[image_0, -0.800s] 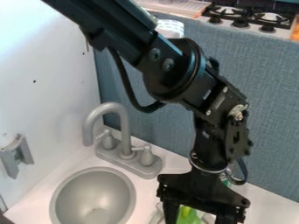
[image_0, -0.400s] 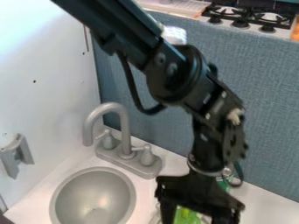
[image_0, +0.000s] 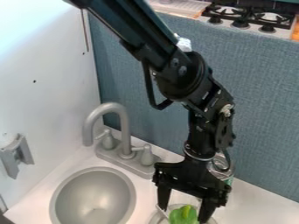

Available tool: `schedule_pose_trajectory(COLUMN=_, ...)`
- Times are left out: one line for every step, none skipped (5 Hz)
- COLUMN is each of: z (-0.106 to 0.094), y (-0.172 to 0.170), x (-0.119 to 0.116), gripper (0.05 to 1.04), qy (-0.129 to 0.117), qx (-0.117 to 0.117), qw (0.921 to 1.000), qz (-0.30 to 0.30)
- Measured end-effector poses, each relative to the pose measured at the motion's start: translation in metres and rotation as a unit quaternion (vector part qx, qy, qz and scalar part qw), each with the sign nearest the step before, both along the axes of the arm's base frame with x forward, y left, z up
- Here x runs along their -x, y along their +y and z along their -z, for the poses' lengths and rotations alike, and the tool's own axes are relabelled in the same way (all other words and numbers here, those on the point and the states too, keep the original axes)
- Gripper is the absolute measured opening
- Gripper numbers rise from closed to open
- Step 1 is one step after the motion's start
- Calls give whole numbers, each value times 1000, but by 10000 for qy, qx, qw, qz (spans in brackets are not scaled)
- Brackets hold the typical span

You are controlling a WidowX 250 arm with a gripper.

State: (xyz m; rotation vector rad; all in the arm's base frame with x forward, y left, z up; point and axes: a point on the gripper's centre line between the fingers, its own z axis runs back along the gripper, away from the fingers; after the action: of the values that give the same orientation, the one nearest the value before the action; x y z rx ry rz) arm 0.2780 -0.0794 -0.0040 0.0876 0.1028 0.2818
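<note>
Camera view: on the bench (image_0: 257, 203), beside the grey sink (image_0: 93, 194), my black gripper (image_0: 184, 211) hangs over a silver dish (image_0: 156, 218), fingers (image_0: 164, 196) apart, either side of the green pepper (image_0: 183, 215) in it. Going down crooked, one finger could bump the dish and roll the pepper.

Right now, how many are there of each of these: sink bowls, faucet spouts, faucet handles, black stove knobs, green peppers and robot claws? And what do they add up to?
Sink bowl: 1
Faucet spout: 1
Faucet handles: 2
Black stove knobs: 3
Green pepper: 1
Claw: 1
Total: 9
</note>
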Motion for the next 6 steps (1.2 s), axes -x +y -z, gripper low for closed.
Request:
schedule_pose_trajectory(z=13, y=0, x=-10, gripper=1000, qy=97, qx=-38, qw=9999, qz=82)
schedule_pose_trajectory(z=23, y=0, x=-17, gripper=1000, qy=275, qx=-145, qw=9994, qz=175)
schedule_pose_trajectory(z=25, y=0, x=-19, gripper=1000, qy=291, qx=-147, qw=9993, qz=182)
schedule_pose_trajectory(z=35, y=2, x=-17, gripper=948, qy=438, qx=-238, qw=9986, qz=173)
schedule_pose_trajectory(z=35, y=4, x=-19, gripper=667, qy=414, qx=-217, qw=9988, qz=169)
schedule_pose_trajectory(z=37, y=7, x=-21, gripper=375, qy=431, qx=-115, qw=9990, qz=79)
